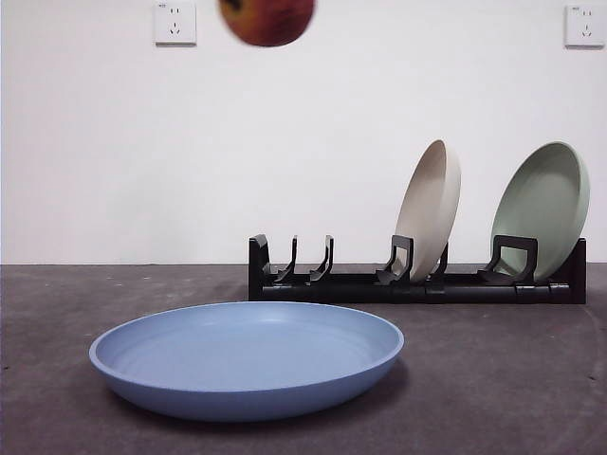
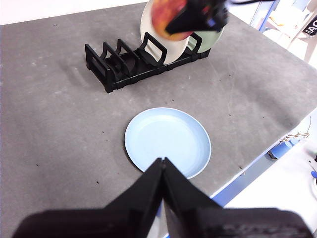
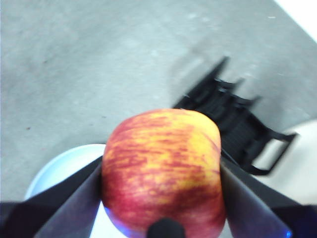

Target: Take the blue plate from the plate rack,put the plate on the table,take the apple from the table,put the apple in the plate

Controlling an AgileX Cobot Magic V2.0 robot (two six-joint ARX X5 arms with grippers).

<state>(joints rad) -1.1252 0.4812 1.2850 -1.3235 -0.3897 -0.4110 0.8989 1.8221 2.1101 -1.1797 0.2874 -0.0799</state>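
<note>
The blue plate (image 1: pixel 247 358) lies flat on the dark grey table (image 1: pixel 493 379), in front of the black plate rack (image 1: pixel 417 282). My right gripper (image 3: pixel 161 178) is shut on the red and yellow apple (image 3: pixel 163 171) and holds it high above the plate; the apple's underside shows at the top edge of the front view (image 1: pixel 266 21). The left wrist view shows the plate (image 2: pixel 167 141), the rack (image 2: pixel 129 62) and the apple (image 2: pixel 166 17) held in the air by the other arm. My left gripper (image 2: pixel 162 166) is shut and empty, above the near edge of the plate.
A beige plate (image 1: pixel 429 207) and a pale green plate (image 1: pixel 542 207) stand in the rack's right slots; its left slots are empty. The table's front edge (image 2: pixel 257 166) runs close to the blue plate. Two wall sockets (image 1: pixel 175 23) are on the white wall.
</note>
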